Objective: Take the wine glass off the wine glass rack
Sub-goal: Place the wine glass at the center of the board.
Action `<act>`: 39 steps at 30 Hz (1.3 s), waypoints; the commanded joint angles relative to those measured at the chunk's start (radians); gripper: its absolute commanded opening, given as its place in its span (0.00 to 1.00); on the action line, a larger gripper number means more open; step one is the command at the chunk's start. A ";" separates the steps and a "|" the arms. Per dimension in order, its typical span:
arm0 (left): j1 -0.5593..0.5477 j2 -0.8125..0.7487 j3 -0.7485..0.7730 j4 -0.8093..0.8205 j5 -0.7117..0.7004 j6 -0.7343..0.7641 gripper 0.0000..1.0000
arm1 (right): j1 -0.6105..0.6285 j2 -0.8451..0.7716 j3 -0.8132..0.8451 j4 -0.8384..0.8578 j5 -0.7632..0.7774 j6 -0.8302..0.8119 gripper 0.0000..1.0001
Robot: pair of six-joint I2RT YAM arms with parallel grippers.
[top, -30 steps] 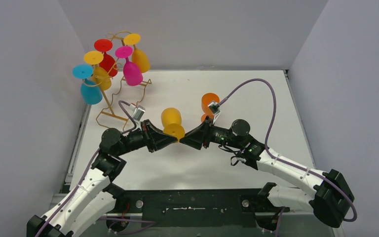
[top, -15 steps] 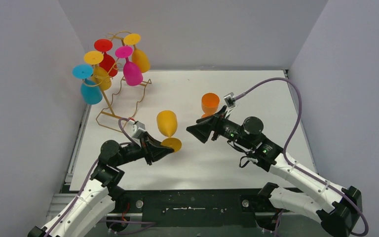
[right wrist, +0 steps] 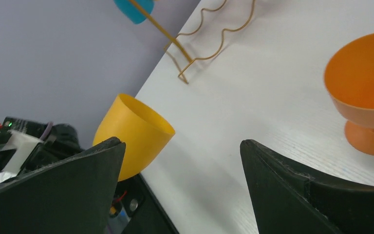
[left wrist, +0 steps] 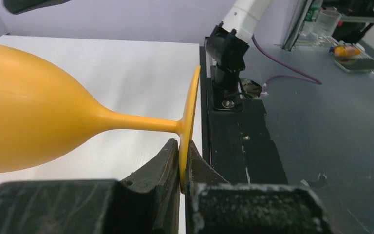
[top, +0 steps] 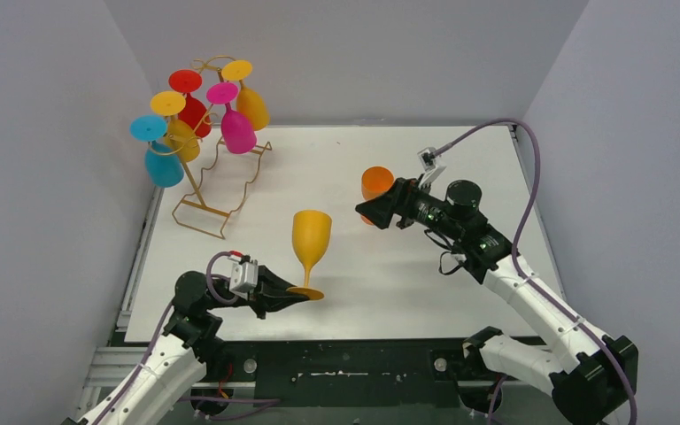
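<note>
A yellow wine glass (top: 311, 237) is held on its side in the air near the table's front edge, off the gold wire rack (top: 217, 168). My left gripper (top: 299, 292) is shut on the rim of its round foot (left wrist: 189, 114); the bowl (left wrist: 27, 109) fills the left of the left wrist view. It also shows in the right wrist view (right wrist: 134, 135). My right gripper (top: 365, 212) is open and empty, raised beside an orange glass (top: 376, 184) that stands on the table (right wrist: 370, 102). Several coloured glasses (top: 238, 131) hang upside down on the rack.
The rack's wavy base rails (right wrist: 214, 36) lie at the back left of the white table (top: 460, 168). Grey walls close in on both sides. A black mounting bar (top: 354, 359) runs along the near edge.
My left gripper has pulled back toward the front edge with the yellow glass and turned it onto its side. My right gripper has let go, opened, and drawn back to the right by the orange glass.
</note>
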 commanded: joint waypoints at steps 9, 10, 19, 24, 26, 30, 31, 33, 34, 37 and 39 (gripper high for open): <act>-0.002 0.188 0.071 0.144 0.304 0.178 0.00 | -0.095 0.214 0.237 -0.008 -0.648 0.004 0.84; -0.002 0.203 0.075 0.142 0.315 0.191 0.00 | -0.094 0.232 0.248 -0.021 -0.652 -0.002 0.82; -0.001 0.238 0.083 0.116 0.381 0.243 0.00 | -0.050 0.331 0.271 -0.062 -0.693 0.016 0.64; -0.001 0.207 0.079 0.031 0.382 0.280 0.00 | 0.017 0.397 0.281 0.010 -0.768 0.063 0.54; -0.001 0.209 0.082 -0.004 0.377 0.302 0.00 | 0.047 0.406 0.293 -0.035 -0.730 0.023 0.53; -0.001 0.225 0.092 -0.057 0.383 0.359 0.00 | 0.081 0.427 0.333 -0.106 -0.760 -0.031 0.50; -0.001 0.222 0.097 -0.065 0.386 0.366 0.00 | 0.083 0.432 0.337 -0.107 -0.773 -0.028 0.50; -0.001 0.214 0.099 -0.080 0.379 0.376 0.00 | 0.074 0.441 0.340 -0.106 -0.799 -0.015 0.49; -0.001 0.212 0.099 -0.087 0.379 0.376 0.00 | 0.065 0.444 0.341 -0.102 -0.829 -0.013 0.48; -0.002 0.214 0.102 -0.096 0.395 0.376 0.00 | 0.031 0.438 0.323 -0.036 -0.936 0.034 0.47; -0.002 0.210 0.100 -0.096 0.394 0.376 0.00 | 0.034 0.429 0.331 -0.040 -0.946 0.027 0.47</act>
